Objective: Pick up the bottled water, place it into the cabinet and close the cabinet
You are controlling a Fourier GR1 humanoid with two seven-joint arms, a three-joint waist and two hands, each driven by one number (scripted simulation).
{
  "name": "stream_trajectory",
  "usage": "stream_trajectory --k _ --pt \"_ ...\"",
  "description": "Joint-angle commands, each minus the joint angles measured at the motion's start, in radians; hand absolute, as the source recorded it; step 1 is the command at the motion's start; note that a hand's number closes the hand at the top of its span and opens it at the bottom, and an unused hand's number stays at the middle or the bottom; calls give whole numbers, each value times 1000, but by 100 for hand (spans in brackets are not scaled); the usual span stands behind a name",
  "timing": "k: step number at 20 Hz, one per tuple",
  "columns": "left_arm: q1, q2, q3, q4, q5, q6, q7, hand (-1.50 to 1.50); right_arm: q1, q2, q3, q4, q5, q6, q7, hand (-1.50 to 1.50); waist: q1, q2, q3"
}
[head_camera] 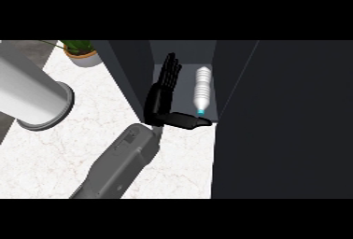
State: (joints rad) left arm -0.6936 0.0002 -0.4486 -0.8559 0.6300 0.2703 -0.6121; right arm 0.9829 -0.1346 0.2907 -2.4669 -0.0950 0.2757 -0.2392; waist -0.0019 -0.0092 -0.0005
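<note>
potted plant (81,50) cropped at top, pale cylinder (31,91) cropped at left, forearm (117,163) cropped below

Worktop (183,163) runs from the near edge back to the cabinet (130,70), which stands at centre rear. Bottled water (202,88) lies inside the cabinet's open compartment, lengthwise, cap end nearest the viewer. Left hand (164,93) is just left of the bottle, straight fingers pointing into the compartment, thumb crossing right, just in front of the cap; contact cannot be judged. Forearm (121,163) lies over the worktop from the lower edge. A tall panel (283,116), possibly the cabinet's open door, fills the right side. Large cylinder (31,93) at far left. Potted plant (81,52) at rear left, behind the cylinder, left of the cabinet.
</note>
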Motion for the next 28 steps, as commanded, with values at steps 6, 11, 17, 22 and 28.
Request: stream_trajectory --k 6,11,17,22,28 --pt "304 78 -123 -426 -39 -2 73 -150 11 -55 -24 -65 40 34 -26 -150 5 0 1" --pt "421 167 -149 -563 -33 -18 136 150 37 -164 -9 -96 86 134 -31 150 4 0 0" --pt "595 294 -122 -749 -16 -38 114 -150 69 -268 61 -161 169 217 -32 150 7 -6 -1" --pt "697 377 -49 -805 17 -70 81 -150 46 -297 115 -256 212 213 -10 150 7 -4 -3" --pt "771 424 22 -911 110 -97 119 -150 1 -351 306 -205 302 253 33 150 5 -8 -5"
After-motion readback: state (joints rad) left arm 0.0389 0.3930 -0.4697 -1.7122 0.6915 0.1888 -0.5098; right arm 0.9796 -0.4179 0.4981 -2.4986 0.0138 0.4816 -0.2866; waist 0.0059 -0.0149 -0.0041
